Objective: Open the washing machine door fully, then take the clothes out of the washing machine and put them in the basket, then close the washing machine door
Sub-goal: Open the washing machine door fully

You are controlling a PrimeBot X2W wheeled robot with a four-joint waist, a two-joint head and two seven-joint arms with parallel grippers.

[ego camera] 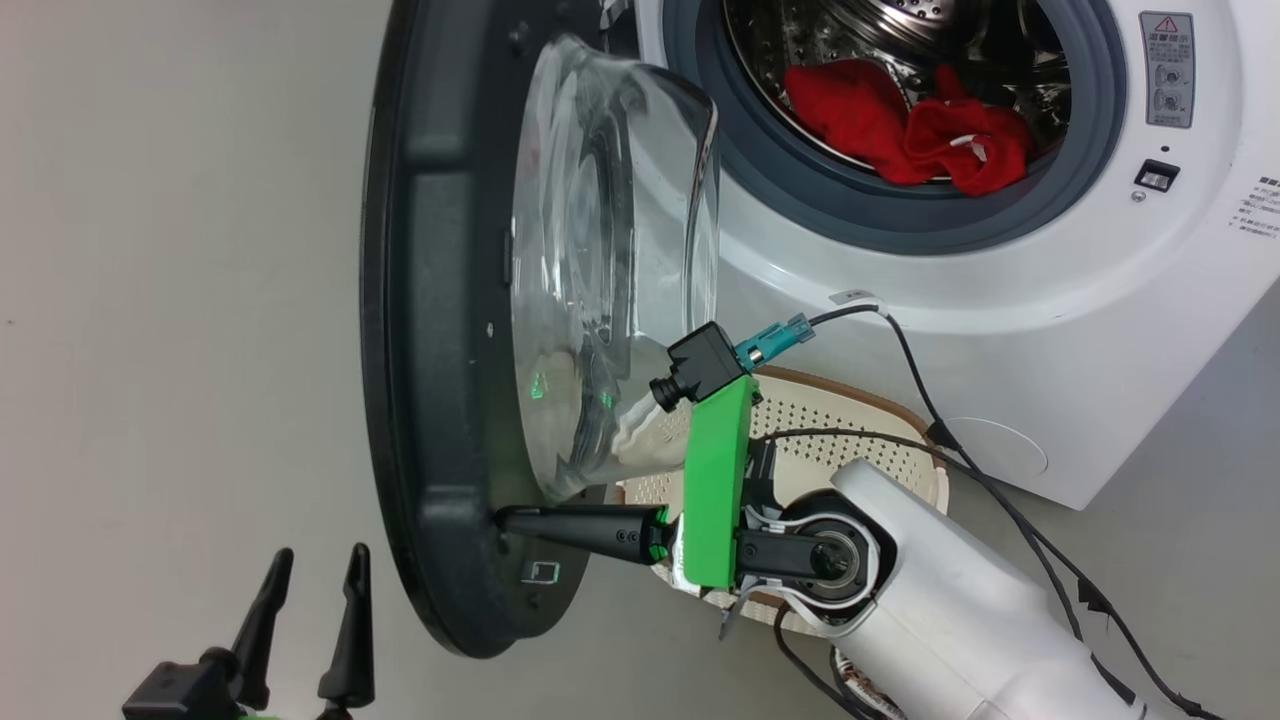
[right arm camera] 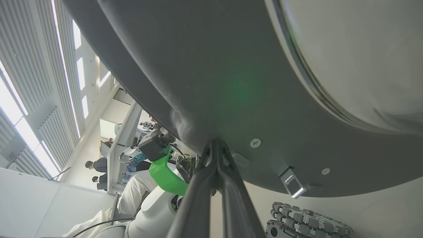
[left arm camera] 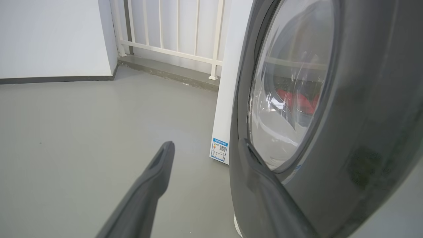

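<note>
The washing machine door [ego camera: 440,300] stands swung open on the left, its clear glass bowl [ego camera: 610,260] bulging toward the white washing machine [ego camera: 1000,330]. Red clothes [ego camera: 900,130] lie in the steel drum, and show through the glass [left arm camera: 297,100] from the outer side. My right gripper [ego camera: 505,520] is shut, its joined tips touching the door's inner rim [right arm camera: 231,82] beside a screw. My left gripper [ego camera: 315,570] hangs open at the lower left, outside the door [left arm camera: 363,99], holding nothing. The cream basket [ego camera: 850,420] sits on the floor before the machine, partly hidden by my right arm.
Black cables [ego camera: 960,440] run from my right wrist across the machine's front. A white railing [left arm camera: 172,49] and a wall stand beyond grey floor to the door's left. A blue label [left arm camera: 219,149] marks the machine's side. People [right arm camera: 96,165] stand far off by a desk.
</note>
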